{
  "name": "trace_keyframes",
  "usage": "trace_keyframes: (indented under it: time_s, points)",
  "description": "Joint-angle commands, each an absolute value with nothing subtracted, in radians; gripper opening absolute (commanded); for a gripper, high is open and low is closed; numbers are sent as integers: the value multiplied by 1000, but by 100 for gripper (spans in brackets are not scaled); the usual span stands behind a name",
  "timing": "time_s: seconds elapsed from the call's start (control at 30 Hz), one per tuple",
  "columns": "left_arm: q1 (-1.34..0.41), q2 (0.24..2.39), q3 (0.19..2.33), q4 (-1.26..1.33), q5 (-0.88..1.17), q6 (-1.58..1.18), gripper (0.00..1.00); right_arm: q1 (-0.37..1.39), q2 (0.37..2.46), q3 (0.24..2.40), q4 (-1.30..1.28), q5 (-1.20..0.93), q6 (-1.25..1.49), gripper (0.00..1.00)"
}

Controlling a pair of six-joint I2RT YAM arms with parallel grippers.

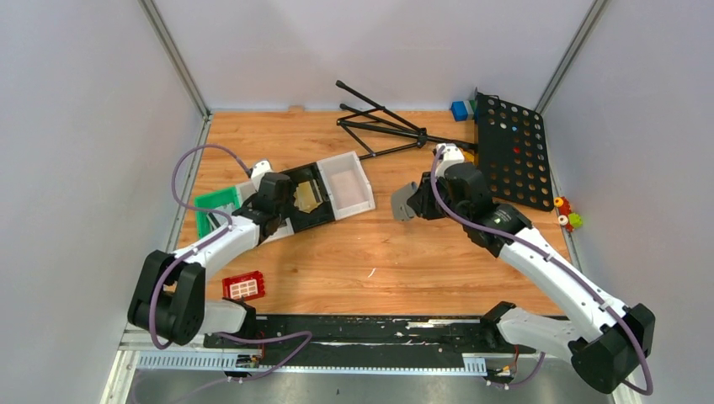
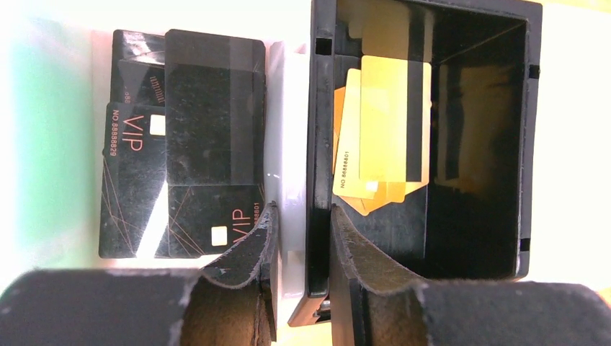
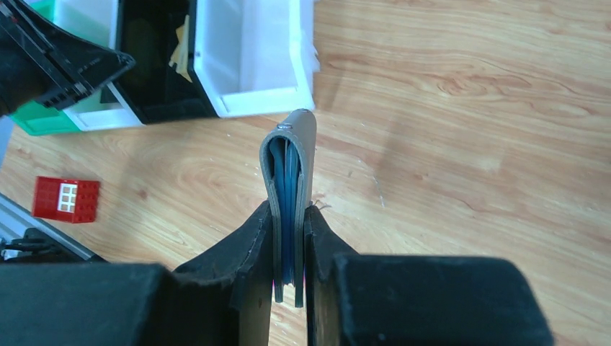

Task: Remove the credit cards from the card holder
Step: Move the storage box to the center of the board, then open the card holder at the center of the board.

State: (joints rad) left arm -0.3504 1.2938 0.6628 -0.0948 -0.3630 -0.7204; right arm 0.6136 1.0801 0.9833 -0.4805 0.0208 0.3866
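Red block (image 1: 244, 286): lies flat on the wooden table (image 1: 379, 261), near the left arm's base, white squares facing up.
Right gripper (image 3: 288, 213): clamped on the card holder (image 3: 292, 166), one finger (image 3: 248, 238) pressed against each face.
Card holder: grey, folded, held edge-on off the table surface with its rounded fold pointing away from the wrist. Bluish layers show between the two grey leaves. It is at mid-table, to the right of the row of trays and apart from them.
Left gripper (image 2: 302, 213): over the row of trays, fingers (image 2: 248, 249) parted and holding no card. They straddle the adjoining walls of two trays; they are clamped on those walls.
White tray (image 2: 287, 108): between the green tray (image 1: 215, 206) and the black tray; one left finger dips into it.
Black cards (image 2: 187, 144): several overlapping flat in that white tray, some lettered "VIP".
Black tray (image 2: 320, 144): next in the row; the other left finger is inside it.
Gold cards (image 2: 382, 130): a loose overlapping stack on the black tray's floor.
Second white tray (image 1: 349, 185): right end of the row.
Black rod stand (image 1: 387, 126): collapsed at the far edge.
Perforated black board (image 1: 509, 151): far right, a blue block (image 1: 459, 109) just beside its far corner.
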Motion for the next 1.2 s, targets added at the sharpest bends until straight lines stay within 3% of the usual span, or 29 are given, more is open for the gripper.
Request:
trace_keyframes:
  time_s: [0.0, 0.23, 0.37, 0.5, 0.7, 0.87, 1.17]
  points:
    - [-339, 1370, 793, -72, -423, -748, 1, 604, 1016, 951, -513, 80, 368, 0]
    - [-281, 1460, 864, -62, -364, -737, 4, 604, 896, 847, -514, 16, 401, 0]
    - [-278, 1423, 912, -139, -306, -611, 29, 603, 900, 810, -526, -21, 408, 0]
    - [-279, 1329, 898, -184, -210, -536, 44, 603, 926, 780, -495, -72, 411, 0]
    - [-296, 1182, 864, -224, 94, -471, 54, 603, 972, 763, -447, -163, 391, 0]
    - [-416, 1154, 869, -251, 183, -468, 65, 602, 980, 757, -421, -171, 389, 0]
    - [-445, 1099, 730, -28, 522, -397, 84, 586, 977, 775, -407, -407, 374, 0]
